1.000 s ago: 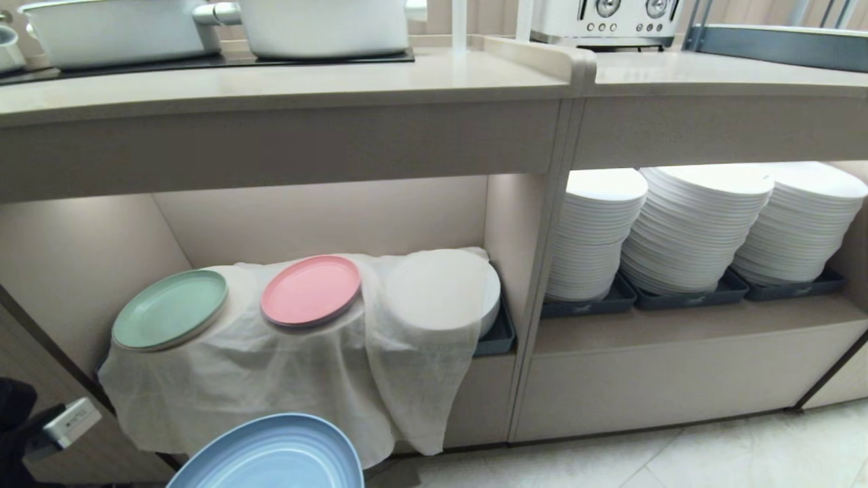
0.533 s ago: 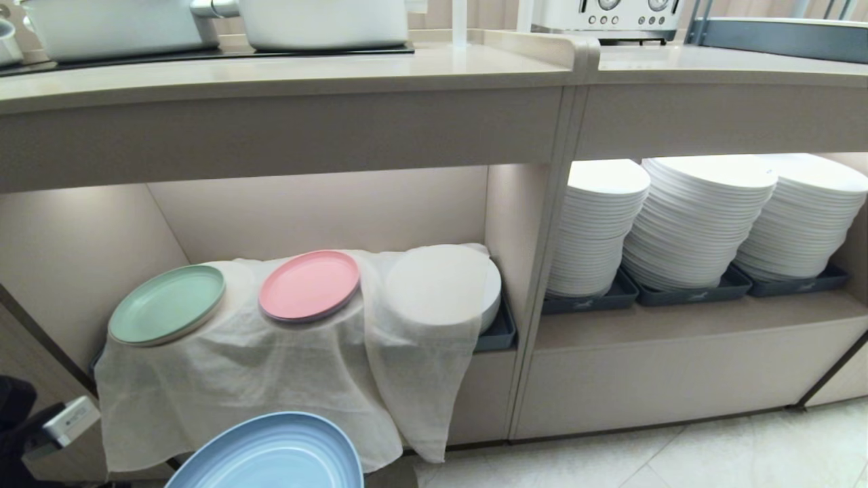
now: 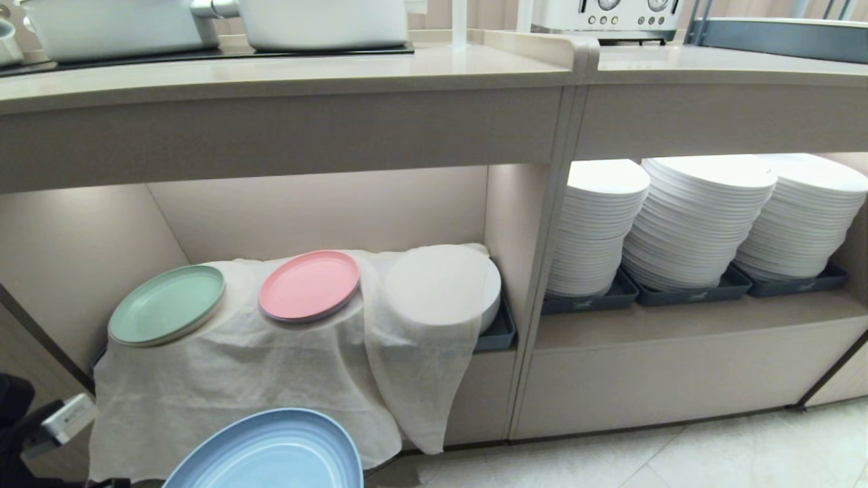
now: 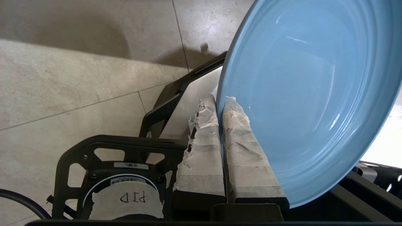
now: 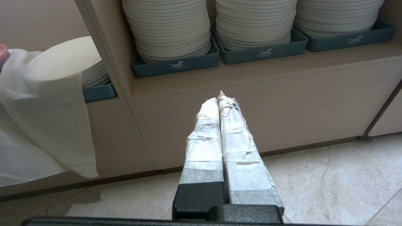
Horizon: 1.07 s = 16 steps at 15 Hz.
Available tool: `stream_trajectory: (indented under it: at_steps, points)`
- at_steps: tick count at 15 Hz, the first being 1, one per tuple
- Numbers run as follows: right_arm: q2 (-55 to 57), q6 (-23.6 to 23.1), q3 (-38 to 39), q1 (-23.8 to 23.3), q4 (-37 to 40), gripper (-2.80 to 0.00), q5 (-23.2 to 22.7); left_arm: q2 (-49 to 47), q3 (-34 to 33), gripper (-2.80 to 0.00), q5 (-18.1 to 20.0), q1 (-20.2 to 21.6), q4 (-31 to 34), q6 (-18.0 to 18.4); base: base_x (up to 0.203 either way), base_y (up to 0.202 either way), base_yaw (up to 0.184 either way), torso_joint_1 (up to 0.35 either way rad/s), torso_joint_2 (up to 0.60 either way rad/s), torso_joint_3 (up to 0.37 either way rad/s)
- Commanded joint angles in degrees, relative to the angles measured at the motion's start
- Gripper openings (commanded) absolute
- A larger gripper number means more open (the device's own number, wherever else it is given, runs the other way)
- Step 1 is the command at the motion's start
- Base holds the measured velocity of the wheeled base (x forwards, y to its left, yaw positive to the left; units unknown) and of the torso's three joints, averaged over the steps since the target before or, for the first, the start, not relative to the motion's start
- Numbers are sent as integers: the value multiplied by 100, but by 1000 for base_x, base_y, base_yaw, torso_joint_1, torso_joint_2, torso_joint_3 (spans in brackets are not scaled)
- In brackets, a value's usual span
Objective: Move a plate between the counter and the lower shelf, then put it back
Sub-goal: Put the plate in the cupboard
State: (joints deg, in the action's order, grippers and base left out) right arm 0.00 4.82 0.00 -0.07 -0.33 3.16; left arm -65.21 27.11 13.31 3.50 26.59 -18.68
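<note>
Two taped fingers [image 4: 201, 147] of the left gripper [image 4: 220, 102] clamped on the plate [image 4: 307, 94], pinching its rim, one finger each side. Plate tilted steeply in the left wrist view, its blue bowl filling the right half of the frame, tiled floor [image 4: 62, 78] behind at the left. In the head view, plate [image 3: 268, 451] cut off at the bottom edge, left of centre, hanging low in front of the white cloth [image 3: 244, 379] and off any surface. Left gripper itself hidden there.

Right gripper [image 5: 221, 97] pressed shut on nothing, fingers together, pointing at the cabinet front below the white stacks [image 5: 169, 28] in the right wrist view, above the floor.

Further out: lower shelf [image 3: 325, 210] at centre left of the head view, lit, cloth draped over its humps and spilling down the front. Green plate [image 3: 166, 305] on the cloth at the left, pink plate [image 3: 310, 285] beside it toward the centre, apart from each other. Grey tray [image 3: 498, 335] peeking out at the cloth's right end. Neighbouring recess at the right packed with three tall white stacks [image 3: 695, 217] in dark trays. Counter [image 3: 285, 74] across the top of the frame, white pots [image 3: 325, 24] on a black panel at the upper left.
</note>
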Motion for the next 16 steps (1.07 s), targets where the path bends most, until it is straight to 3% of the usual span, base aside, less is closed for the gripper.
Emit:
stream_trajectory:
  at_steps: [1, 9, 12, 16]
  points:
    - [0, 2, 0, -1, -2, -280, 1, -1, 20, -280, 20, 2, -2, -13, 0, 0, 0, 0, 0, 0]
    - [0, 1, 0, -1, -2, -280, 1, -226, 193, -280, 254, -195, -566, -32, 0, 0, 0, 0, 0, 0]
    - [0, -7, 0, -1, -2, -280, 1, -376, 543, -280, 551, -524, -576, -377, 0, 0, 0, 0, 0, 0]
    - [0, -5, 0, -1, -2, -280, 1, -785, 768, -280, 611, -894, -846, -730, 0, 0, 0, 0, 0, 0]
